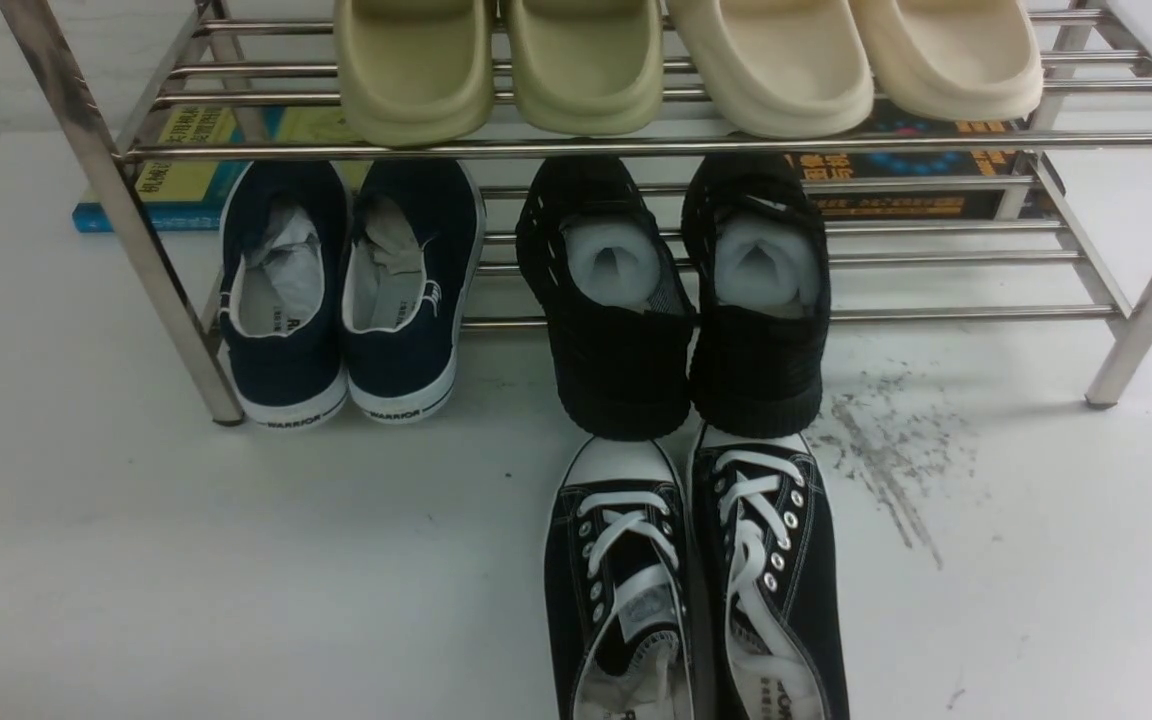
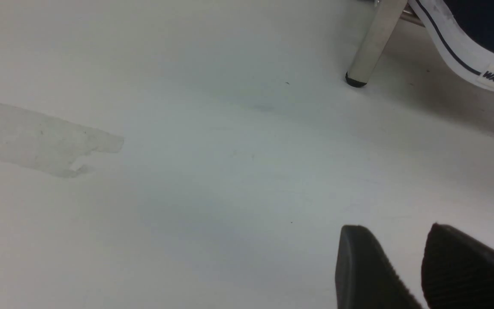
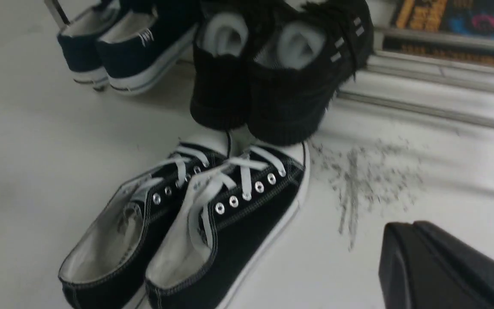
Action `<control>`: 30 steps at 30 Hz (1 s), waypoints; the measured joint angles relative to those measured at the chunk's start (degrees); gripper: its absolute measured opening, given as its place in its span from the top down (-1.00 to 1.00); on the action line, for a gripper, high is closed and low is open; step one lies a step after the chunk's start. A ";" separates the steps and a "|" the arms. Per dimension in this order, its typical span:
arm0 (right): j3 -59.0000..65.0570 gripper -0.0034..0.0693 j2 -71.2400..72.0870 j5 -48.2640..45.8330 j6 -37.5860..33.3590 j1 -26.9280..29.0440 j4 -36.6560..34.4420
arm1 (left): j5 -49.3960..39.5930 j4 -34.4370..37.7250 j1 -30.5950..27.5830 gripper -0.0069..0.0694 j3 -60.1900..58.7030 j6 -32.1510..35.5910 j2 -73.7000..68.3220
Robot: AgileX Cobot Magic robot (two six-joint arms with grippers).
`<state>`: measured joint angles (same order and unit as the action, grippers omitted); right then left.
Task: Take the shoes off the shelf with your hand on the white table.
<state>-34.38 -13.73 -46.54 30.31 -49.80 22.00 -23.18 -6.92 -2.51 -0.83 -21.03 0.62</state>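
Two shoes [image 1: 696, 580] sit on the white table [image 1: 236, 560]; only wrist views show the left claw [image 2: 401, 266] parted, right claw [image 3: 435, 262] clenched empty.

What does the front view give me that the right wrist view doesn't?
Front view only: the shelf's top tier with green slippers and cream slippers, plus the blue book. Right wrist only: the right gripper, shut, holding nothing. Both: the black laced sneakers on the white table, toes touching the all-black shoes, the navy shoes, the scuff streaks.
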 joint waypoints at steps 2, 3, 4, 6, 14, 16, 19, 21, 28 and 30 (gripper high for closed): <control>4.25 0.95 0.02 7.52 0.00 0.00 1.97 | 0.00 0.00 0.00 0.19 0.00 0.00 0.00; 6.61 0.95 -0.04 12.19 0.00 0.00 2.93 | 0.00 0.00 0.00 0.19 0.00 0.00 0.00; 7.03 0.95 -0.04 13.14 0.00 0.00 2.93 | 0.00 0.00 0.00 0.19 0.00 0.00 0.00; 11.31 0.94 -0.22 23.85 0.00 0.00 5.92 | 0.00 0.00 0.00 0.19 0.00 0.00 0.00; 14.80 0.93 -0.22 39.30 0.06 0.00 11.29 | 0.00 0.00 0.00 0.19 0.00 0.00 0.00; 14.87 0.93 -0.22 39.45 0.06 0.00 11.63 | 0.00 0.00 0.00 0.19 0.00 0.00 0.00; 14.87 0.93 -0.22 39.45 0.06 0.00 12.72 | 0.00 0.00 0.00 0.19 0.00 0.00 0.00; 14.87 0.92 -0.22 39.45 0.06 0.00 12.83 | 0.00 0.00 0.00 0.19 0.00 0.00 0.00; 14.87 0.92 -0.22 39.45 0.06 0.00 13.00 | 0.00 0.00 0.00 0.19 0.00 0.00 0.00; 14.87 0.91 -0.22 39.45 0.13 0.00 13.72 | 0.00 0.00 0.00 0.19 0.00 0.00 0.00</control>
<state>-19.51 -13.94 -7.09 30.44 -49.80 35.72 -23.18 -6.92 -2.51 -0.83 -21.03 0.62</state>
